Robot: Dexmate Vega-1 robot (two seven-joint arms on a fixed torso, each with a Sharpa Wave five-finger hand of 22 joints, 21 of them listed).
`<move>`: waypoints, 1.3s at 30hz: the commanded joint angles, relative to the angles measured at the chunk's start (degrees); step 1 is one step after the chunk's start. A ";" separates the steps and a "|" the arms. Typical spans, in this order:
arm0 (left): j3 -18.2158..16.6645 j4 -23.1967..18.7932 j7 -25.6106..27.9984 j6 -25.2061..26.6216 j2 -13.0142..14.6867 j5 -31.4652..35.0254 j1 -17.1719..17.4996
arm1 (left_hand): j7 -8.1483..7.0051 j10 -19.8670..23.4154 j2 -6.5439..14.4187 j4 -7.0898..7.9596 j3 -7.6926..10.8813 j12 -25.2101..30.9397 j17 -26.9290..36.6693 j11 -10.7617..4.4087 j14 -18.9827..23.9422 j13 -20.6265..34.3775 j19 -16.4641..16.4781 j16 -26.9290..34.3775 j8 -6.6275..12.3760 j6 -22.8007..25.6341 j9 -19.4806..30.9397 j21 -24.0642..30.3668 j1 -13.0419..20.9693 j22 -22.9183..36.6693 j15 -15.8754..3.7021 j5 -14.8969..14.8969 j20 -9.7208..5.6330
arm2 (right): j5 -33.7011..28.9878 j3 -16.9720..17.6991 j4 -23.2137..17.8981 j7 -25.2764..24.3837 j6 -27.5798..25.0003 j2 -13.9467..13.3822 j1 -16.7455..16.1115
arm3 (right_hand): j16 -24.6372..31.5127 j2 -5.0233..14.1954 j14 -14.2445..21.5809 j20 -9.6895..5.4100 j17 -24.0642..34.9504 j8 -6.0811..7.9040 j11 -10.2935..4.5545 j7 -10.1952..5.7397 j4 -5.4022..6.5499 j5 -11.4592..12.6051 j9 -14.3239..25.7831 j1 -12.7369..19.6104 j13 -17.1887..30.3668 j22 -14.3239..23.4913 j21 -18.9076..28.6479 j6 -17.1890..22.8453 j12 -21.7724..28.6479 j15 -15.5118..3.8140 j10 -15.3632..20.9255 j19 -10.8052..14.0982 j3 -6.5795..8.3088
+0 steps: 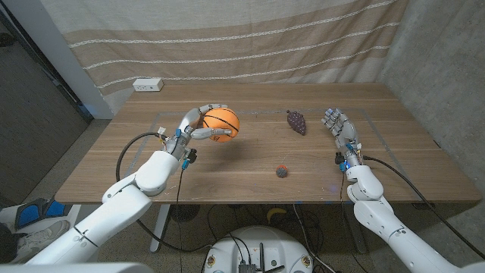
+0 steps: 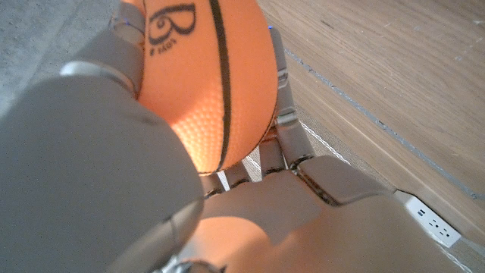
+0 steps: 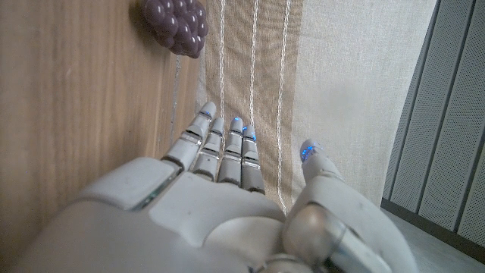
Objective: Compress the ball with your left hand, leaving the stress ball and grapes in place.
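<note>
Striped beige curtain hangs behind the wooden tabletop (image 1: 227,163), with a white power strip (image 1: 148,85) at its far left edge. From the head camera, the left hand (image 1: 195,127) holds the orange rubber basketball-patterned ball (image 1: 222,123) at about ten o'clock from the tabletop's middle; the shadow beneath suggests it is raised well off the wood. Its fingers (image 1: 206,133) wrap around the ball's near and far sides, which suits a squeeze. A dark purple bunch of plastic grapes (image 1: 296,121) lies at about one o'clock, well apart from the ball, and a small dark round stress ball (image 1: 282,171) sits at about five o'clock, untouched. The right hand (image 1: 340,130) waits at three o'clock with fingers apart and grasping nothing, near the grapes but not touching, probably parked to stay out of the way.

Along the left wrist, the ball (image 2: 208,76) sits pressed into the palm with fingers (image 2: 282,91) clenched along its side; whether it is already deformed I cannot tell.

Along the right wrist, the right hand (image 3: 220,205) stands on edge, fingers (image 3: 223,155) straight and released, pointing past the grapes (image 3: 176,24).
</note>
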 commanded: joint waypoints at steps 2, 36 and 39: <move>-0.96 3.70 -4.60 -4.72 -1.68 -11.00 -0.57 | 19.28 15.47 23.45 0.11 0.61 0.25 0.08 3.64 17.35 0.46 -1.12 0.24 -0.21 20.15 -0.11 0.61 24.44 0.05 -26.55 -0.12 -11.13 | -0.95 0.28 -1.54 -1.26 0.32 -0.35 -0.93 | 0.22 0.36 0.26 0.58 0.14 0.11 0.25 0.12 -0.26 0.04 0.25 -0.12 0.35 0.21 -0.22 0.78 0.23 0.09 0.53 0.13 0.13; 0.00 12.73 -20.95 -4.85 -2.65 -37.00 -6.00 | 19.07 15.91 23.26 0.11 0.45 -0.23 -0.33 3.46 17.49 1.13 -1.45 -0.11 -1.41 21.00 -0.65 1.60 24.60 -0.28 -26.55 -0.10 -11.08 | -3.25 0.39 -5.38 -5.01 -0.88 -0.71 -2.76 | 0.25 0.44 0.38 0.47 -0.03 0.16 0.11 0.23 -0.58 0.20 0.25 0.15 0.41 0.20 -0.18 1.18 0.24 -0.01 0.72 0.29 0.43; 0.34 14.17 -22.29 -5.06 -2.98 -37.77 -7.03 | 19.06 15.79 23.27 0.13 0.44 -0.34 -0.36 3.37 17.52 1.22 -1.50 -0.13 -1.56 21.01 -0.68 1.69 24.61 -0.31 -26.55 -0.10 -11.08 | -3.83 0.44 -6.12 -5.80 -1.13 -0.77 -2.95 | 0.25 0.42 0.40 0.49 -0.04 0.15 0.14 0.24 -0.60 0.21 0.25 0.16 0.40 0.20 -0.17 1.16 0.23 -0.01 0.72 0.30 0.44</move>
